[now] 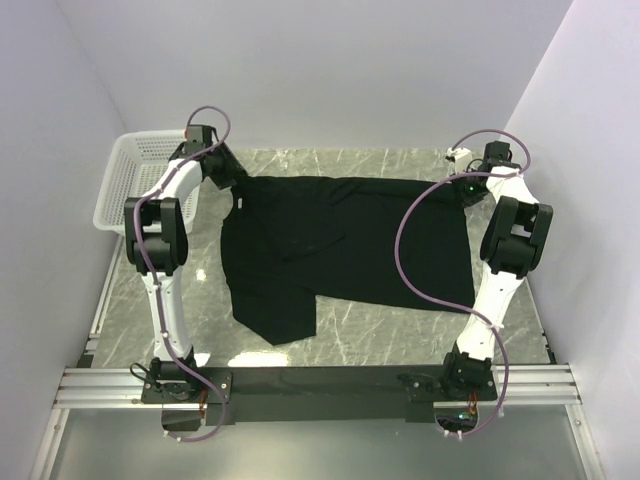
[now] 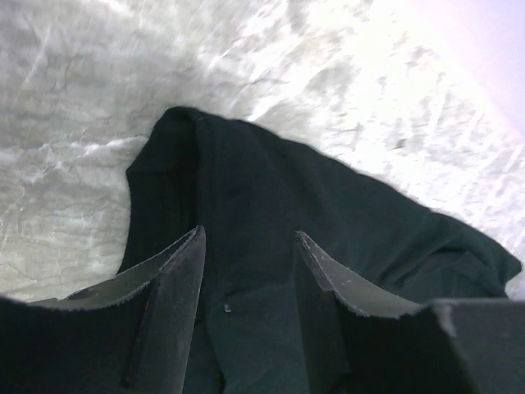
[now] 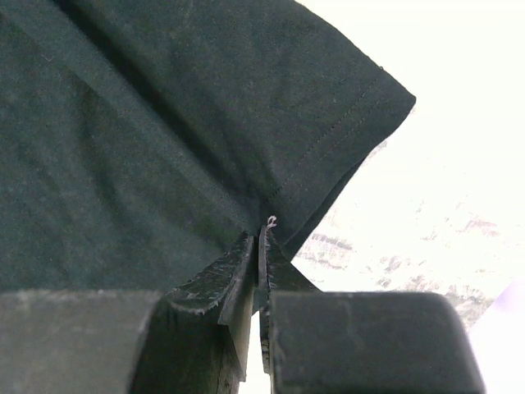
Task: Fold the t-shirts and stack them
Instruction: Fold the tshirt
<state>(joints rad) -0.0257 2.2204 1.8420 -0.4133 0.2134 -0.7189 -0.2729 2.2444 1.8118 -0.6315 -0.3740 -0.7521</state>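
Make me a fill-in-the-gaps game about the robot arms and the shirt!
The t-shirt on the table is ___ in colour.
The white basket sits on the side of the ___ arm.
On the right arm, the jaws are ___ on the t-shirt's edge.
On the left arm, the jaws stand ___ over the cloth.
Missing words: black, left, shut, open.

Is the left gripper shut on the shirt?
No: in the left wrist view the left gripper is open, its fingers apart with the shirt lying between them.
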